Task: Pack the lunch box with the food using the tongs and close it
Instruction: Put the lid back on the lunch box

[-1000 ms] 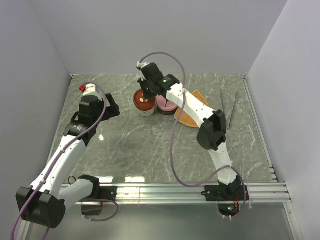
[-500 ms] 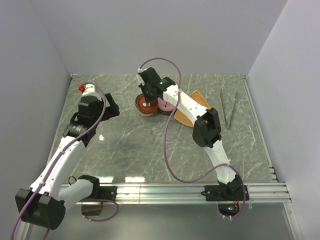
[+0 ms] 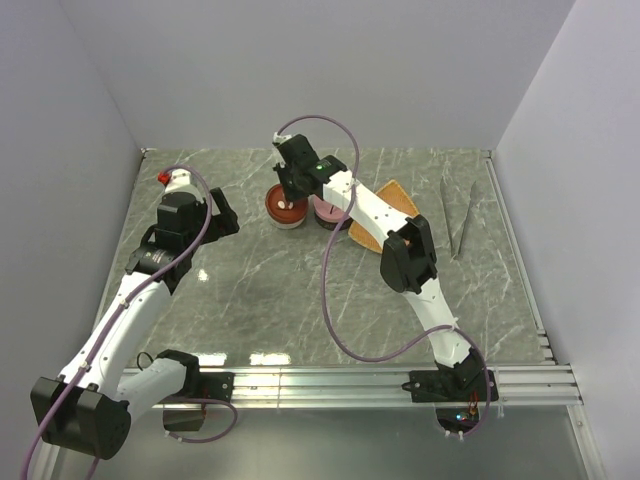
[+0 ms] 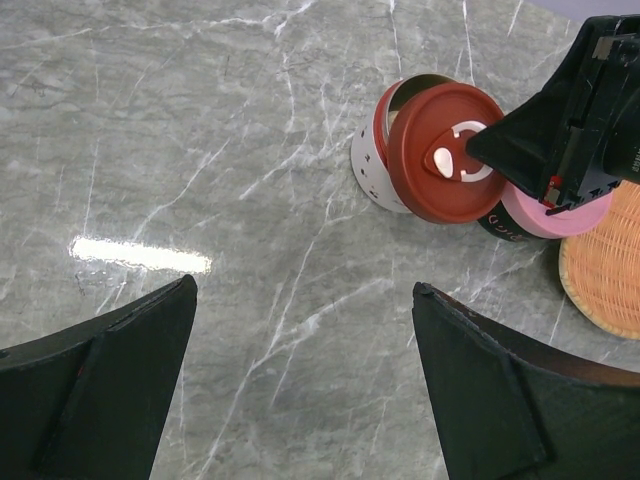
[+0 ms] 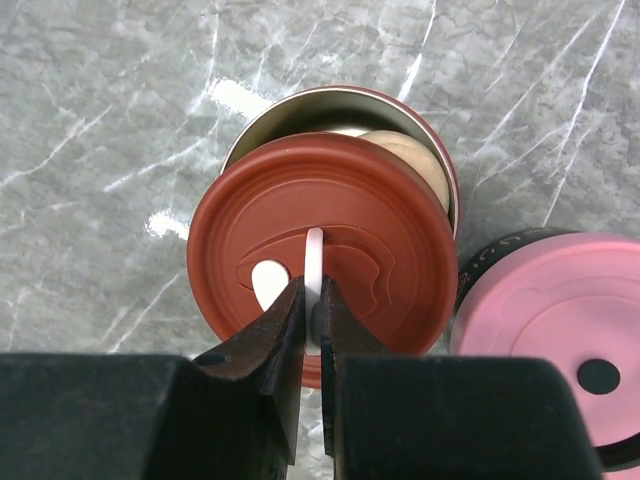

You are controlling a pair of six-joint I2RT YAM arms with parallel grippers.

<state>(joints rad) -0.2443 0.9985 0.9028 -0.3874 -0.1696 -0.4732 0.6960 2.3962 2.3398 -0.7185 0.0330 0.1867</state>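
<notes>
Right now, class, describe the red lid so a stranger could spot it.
On the marble table, find two round tubs left of the orange woven tray. The red lid is held off-centre over the left tub by the right pincer; the neighbouring lid is pink.

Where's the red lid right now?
In the right wrist view, the red lid is pinched by its white handle in the right gripper, partly covering the open container, left of the pink-lidded container.
</notes>
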